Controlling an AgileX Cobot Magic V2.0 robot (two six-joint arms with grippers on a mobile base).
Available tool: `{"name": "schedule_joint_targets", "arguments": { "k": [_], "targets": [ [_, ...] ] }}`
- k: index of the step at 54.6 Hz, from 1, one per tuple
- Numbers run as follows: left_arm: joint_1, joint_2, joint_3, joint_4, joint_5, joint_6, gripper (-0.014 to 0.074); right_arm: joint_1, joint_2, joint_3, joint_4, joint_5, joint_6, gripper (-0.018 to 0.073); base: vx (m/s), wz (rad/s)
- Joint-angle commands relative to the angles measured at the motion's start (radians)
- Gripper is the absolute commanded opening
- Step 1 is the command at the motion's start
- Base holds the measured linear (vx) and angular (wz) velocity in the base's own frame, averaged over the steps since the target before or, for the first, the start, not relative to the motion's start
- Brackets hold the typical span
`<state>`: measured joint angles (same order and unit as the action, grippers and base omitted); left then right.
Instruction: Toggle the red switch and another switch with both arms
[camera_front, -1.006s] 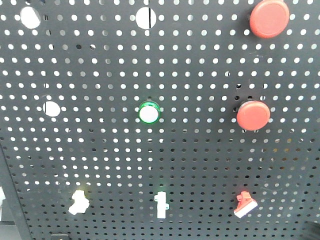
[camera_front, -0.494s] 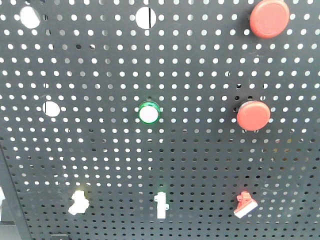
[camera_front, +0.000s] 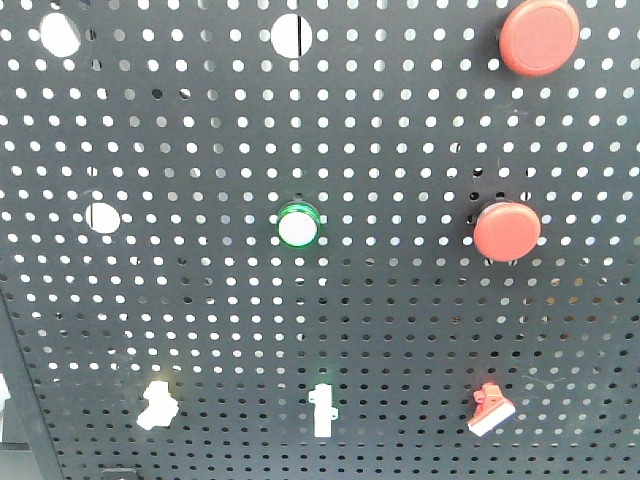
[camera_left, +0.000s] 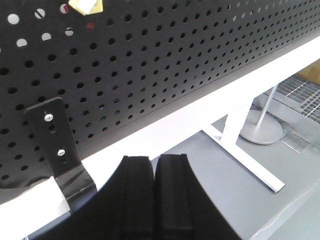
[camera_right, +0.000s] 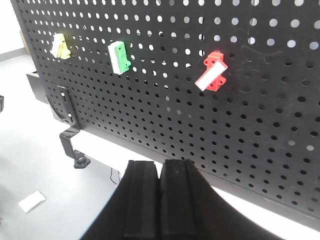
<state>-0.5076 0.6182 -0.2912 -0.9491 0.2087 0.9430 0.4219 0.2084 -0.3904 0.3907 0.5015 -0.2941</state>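
Observation:
The red switch (camera_front: 488, 410) is a small red toggle with a white tip, low on the right of the black pegboard (camera_front: 380, 140); the right wrist view shows the red switch (camera_right: 212, 74) up and to the right of my right gripper (camera_right: 160, 164), which is shut and empty, well below it. The pale-yellow switch (camera_front: 157, 402) sits low on the left, and the same switch (camera_right: 59, 46) shows at the far left of the row. Its lower edge (camera_left: 86, 5) peeks in at the top of the left wrist view. My left gripper (camera_left: 153, 159) is shut, empty, below the board.
A white toggle with green base (camera_front: 322, 408) sits between the two switches. Two large round red push buttons (camera_front: 506, 230) (camera_front: 539, 36) and a green-ringed white button (camera_front: 298, 227) are higher up. A black bracket (camera_left: 56, 142) clamps the board to the white table edge (camera_left: 165, 135). A stand base (camera_left: 260, 131) sits on the floor.
A dark shape at the bottom right corner of the front view two seconds ago has dropped out of sight. The switches look unchanged.

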Motion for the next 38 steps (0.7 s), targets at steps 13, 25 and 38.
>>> {"name": "schedule_joint_targets", "arguments": {
  "k": [13, 25, 38],
  "targets": [
    [-0.001, -0.057, -0.028, 0.165, -0.053, -0.011, 0.0003, -0.007, 0.011, -0.027, 0.013, -0.072, -0.001, -0.0006, 0.00, 0.00],
    [0.096, -0.246, 0.125, 0.365, -0.338, -0.237, 0.0003, -0.007, 0.011, -0.027, 0.013, -0.072, -0.001, -0.0006, 0.00, 0.00],
    [0.261, -0.473, 0.334, 0.711, -0.382, -0.662, 0.0003, -0.007, 0.011, -0.027, 0.013, -0.072, -0.001, -0.0006, 0.00, 0.00]
  ]
}}
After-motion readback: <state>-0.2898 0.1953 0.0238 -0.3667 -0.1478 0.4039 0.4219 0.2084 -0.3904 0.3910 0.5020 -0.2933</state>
